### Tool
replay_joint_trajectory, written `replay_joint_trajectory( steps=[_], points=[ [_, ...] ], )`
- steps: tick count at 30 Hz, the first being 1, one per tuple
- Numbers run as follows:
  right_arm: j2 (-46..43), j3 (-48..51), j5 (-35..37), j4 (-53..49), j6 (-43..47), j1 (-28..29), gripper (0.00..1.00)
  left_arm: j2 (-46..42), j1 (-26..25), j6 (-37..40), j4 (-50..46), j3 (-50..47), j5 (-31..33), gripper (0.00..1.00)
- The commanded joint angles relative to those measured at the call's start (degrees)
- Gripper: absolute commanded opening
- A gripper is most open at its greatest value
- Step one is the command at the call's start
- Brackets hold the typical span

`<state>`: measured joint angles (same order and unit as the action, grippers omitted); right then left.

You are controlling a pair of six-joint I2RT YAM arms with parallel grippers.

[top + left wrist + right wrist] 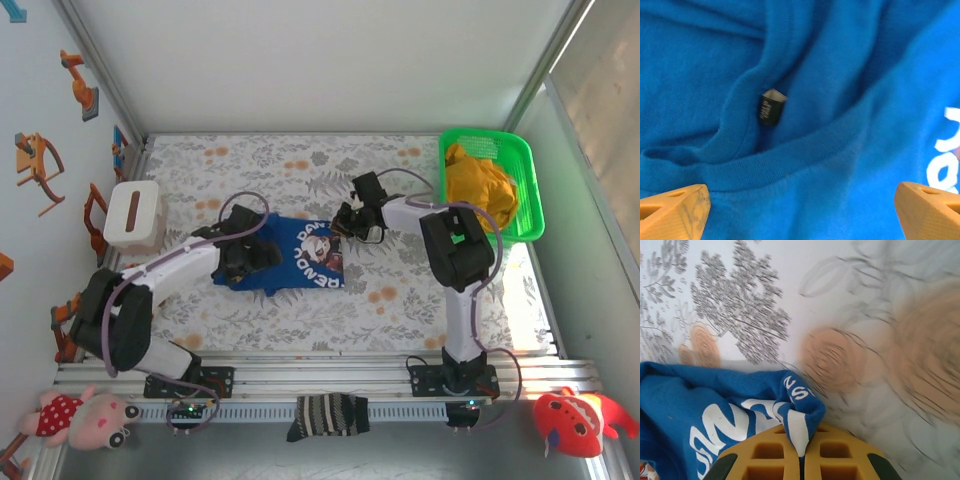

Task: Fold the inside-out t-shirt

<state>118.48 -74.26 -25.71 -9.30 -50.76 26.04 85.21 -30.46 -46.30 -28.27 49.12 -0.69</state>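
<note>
Fingers (765, 452) of the right hand (801, 442), yellow ones, are squeezed tight on a fold of the royal-blue cloth t-shirt (685, 405), right at its edge by the white letters (720, 427). The left hand (802, 212) is spread wide open just above the same shirt and holds nothing. Between its two yellow fingertips you can see the round neck band (790, 155) and a small black tag (770, 106) inside it.

From above, the shirt lies in the middle of the flowery tabletop (300, 160), with a picture and letters facing up. The left hand is over its left side. The right hand is at its right edge. A green plastic basket (530, 200) sits at the far right corner with a mustard-yellow cloth (480, 185) in it. A white box (134, 215) stands near the left wall. A dark striped sock (328, 414) lies at the near edge.
</note>
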Motion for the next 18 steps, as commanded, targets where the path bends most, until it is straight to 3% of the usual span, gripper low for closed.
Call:
replay_joint_trajectory(
  steps=[1, 10, 17, 18],
  points=[
    [-5.50, 5.09, 6.29, -1.09, -1.18, -1.32, 0.00, 6.10, 0.75, 0.14, 2.01, 4.22, -0.51, 0.94],
    [-20.52, 25.44, 13.89, 2.29, -6.30, 0.43, 0.00, 23.93, 1.46, 11.33, 2.21, 21.88, -1.65, 0.93],
    [-26.72, 33.92, 16.63, 4.00, -11.81, 13.00, 0.00, 33.65, 2.20, 20.85, -0.42, 37.17, -6.30, 0.93],
    [-27.91, 33.69, 16.89, 2.84, -11.90, 14.61, 0.13, 34.23, 2.38, 22.33, -1.21, 39.10, -6.45, 0.93]
  ],
)
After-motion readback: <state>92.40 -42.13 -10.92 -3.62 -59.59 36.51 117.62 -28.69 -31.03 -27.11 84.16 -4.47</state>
